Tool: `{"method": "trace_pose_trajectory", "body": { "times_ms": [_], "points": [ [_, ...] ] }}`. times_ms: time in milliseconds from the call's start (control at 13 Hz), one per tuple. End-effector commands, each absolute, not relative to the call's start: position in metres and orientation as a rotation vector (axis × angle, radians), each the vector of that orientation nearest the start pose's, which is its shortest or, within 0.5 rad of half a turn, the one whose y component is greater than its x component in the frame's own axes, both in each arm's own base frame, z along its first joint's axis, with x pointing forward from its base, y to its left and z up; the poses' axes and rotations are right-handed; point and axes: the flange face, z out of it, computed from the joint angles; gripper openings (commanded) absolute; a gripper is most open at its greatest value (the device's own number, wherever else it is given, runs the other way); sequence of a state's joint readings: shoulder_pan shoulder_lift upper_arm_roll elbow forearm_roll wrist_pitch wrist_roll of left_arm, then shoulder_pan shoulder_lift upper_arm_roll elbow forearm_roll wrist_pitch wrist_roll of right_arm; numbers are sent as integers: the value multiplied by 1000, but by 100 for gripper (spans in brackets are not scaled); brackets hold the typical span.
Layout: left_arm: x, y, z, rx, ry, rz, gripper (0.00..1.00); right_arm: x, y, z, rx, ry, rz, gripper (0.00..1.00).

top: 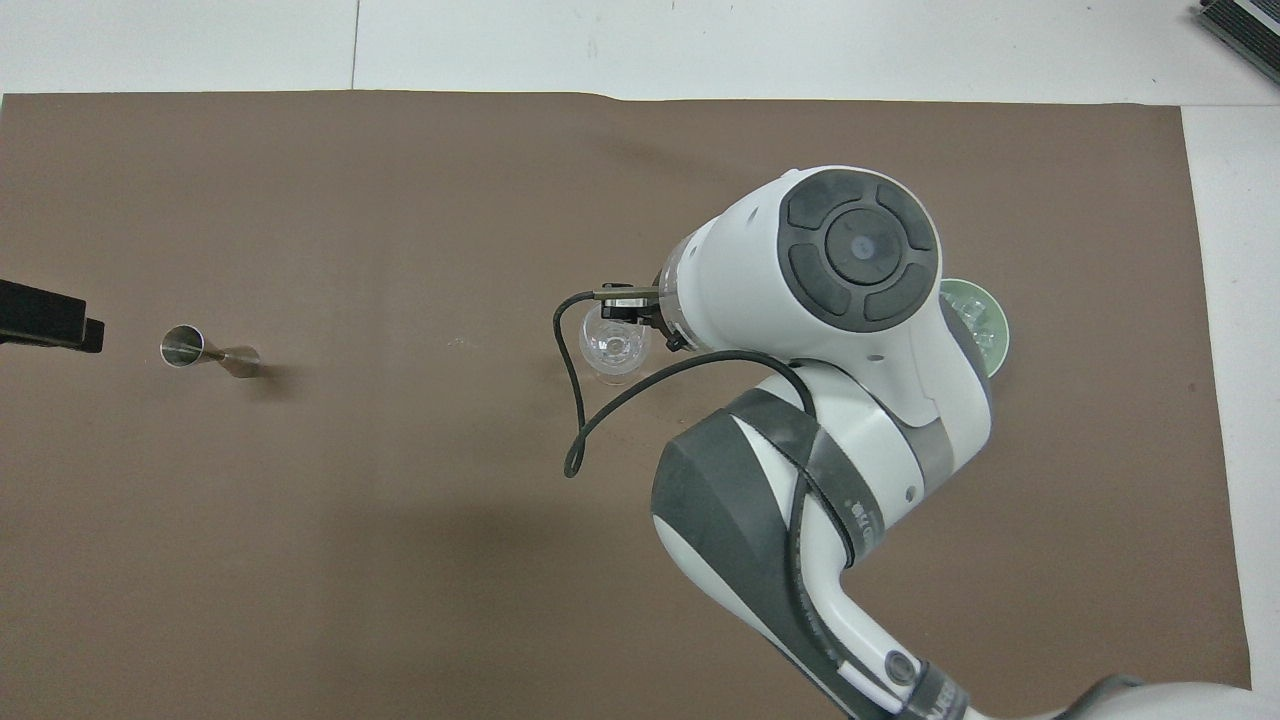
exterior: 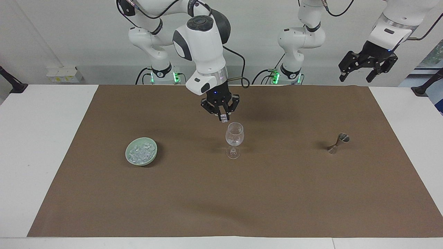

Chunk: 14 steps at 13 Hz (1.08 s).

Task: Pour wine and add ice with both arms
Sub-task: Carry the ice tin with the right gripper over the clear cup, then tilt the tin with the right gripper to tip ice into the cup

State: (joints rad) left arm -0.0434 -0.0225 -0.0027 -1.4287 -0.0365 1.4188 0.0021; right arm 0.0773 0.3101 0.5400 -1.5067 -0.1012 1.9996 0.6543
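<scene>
With an ice chunk (exterior: pixel 224 120) pinched in the right end effector (exterior: pixel 224 119), centre it over the glass (exterior: pixel 234 135) before releasing, while the spread left end effector (exterior: pixel 367 67) waits.

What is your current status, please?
Right hand shut on an ice chunk, over the glass. Left hand open, raised, waiting. Nothing in the way.

Both arms are glossy white with dark-grey joint caps, silver wrist rings and black claw-like grippers, the right gripper (exterior: pixel 223 118) and left gripper (exterior: pixel 367 70) (the latter showing a small blue light); black cables loop alongside.
</scene>
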Motion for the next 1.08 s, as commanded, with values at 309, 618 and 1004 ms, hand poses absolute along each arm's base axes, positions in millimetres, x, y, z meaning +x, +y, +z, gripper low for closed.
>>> {"method": "trace_pose_trajectory", "body": {
  "times_ms": [309, 618, 1004],
  "points": [
    [522, -17, 693, -3185, 57, 32, 100, 576, 371, 517, -2917, 97, -258, 0],
    [522, -17, 692, -3185, 57, 35, 100, 574, 376, 514, -2923, 87, -266, 0],
    [522, -17, 692, -3185, 57, 35, 100, 577, 377, 504, -2926, 78, -271, 0]
  ]
}}
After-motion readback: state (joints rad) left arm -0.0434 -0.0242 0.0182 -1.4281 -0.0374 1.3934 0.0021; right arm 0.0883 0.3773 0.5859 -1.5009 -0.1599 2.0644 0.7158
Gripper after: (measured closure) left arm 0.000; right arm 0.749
